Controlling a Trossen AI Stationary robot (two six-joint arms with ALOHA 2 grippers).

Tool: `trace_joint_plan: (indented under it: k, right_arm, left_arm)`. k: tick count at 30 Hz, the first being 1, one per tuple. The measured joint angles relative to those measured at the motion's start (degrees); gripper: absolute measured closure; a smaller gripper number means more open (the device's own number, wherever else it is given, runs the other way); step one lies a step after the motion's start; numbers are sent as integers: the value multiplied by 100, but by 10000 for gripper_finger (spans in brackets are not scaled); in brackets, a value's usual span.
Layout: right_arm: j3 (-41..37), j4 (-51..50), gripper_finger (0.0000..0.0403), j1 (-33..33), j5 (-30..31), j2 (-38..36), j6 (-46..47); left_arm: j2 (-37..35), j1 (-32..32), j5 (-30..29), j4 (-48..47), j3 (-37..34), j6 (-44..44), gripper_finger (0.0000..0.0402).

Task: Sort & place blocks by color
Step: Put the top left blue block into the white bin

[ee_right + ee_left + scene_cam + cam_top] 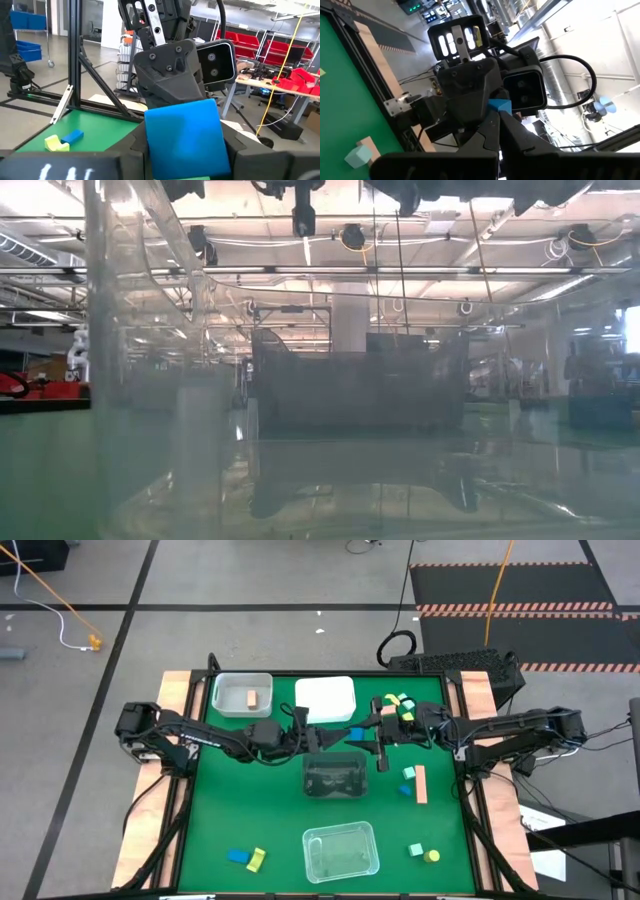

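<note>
A blue block (pixel 355 734) hangs in the air over the middle of the green table, between my two grippers. My left gripper (pixel 341 737) comes from the table's left and is shut on it. My right gripper (pixel 368 735) comes from the right, with the same block (pixel 185 132) between its fingers. Other blocks lie on the table: a blue (pixel 238 856) and a yellow one (pixel 257 859) near left, a mint (pixel 416 851) and a yellow one (pixel 432 856) near right, and a tan bar (pixel 421 783) at the right. A tan block (pixel 252 698) lies in the far-left clear tray (pixel 228 682). My left gripper pinches the blue block's end (pixel 501 106) between its two fingertips, which point level from the table's left. The block is lifted clear of the table. My right gripper has the block's two opposite sides (pixel 150 135) between its fingers (pixel 136 150), level from the table's right. The block fills the gap between them.
A white tray (pixel 326 698) stands at the far middle, a dark tray (pixel 335 776) right under the grippers, and a clear tray (pixel 341 850) at the near middle. Several yellow and green blocks (pixel 398 703) cluster at the far right. Wooden rails edge both sides of the table.
</note>
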Motion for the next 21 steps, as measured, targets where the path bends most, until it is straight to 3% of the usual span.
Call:
trace_joint_plan:
  k: [13,21]
  right_arm:
    - [0,-58,210,-1,-9,-7,533]
    - [0,17,214,-1,145,-7,469]
  left_arm:
    - [2,55,0,-33,0,-14,401]
    - [2,27,131,-77,0,-189,401]
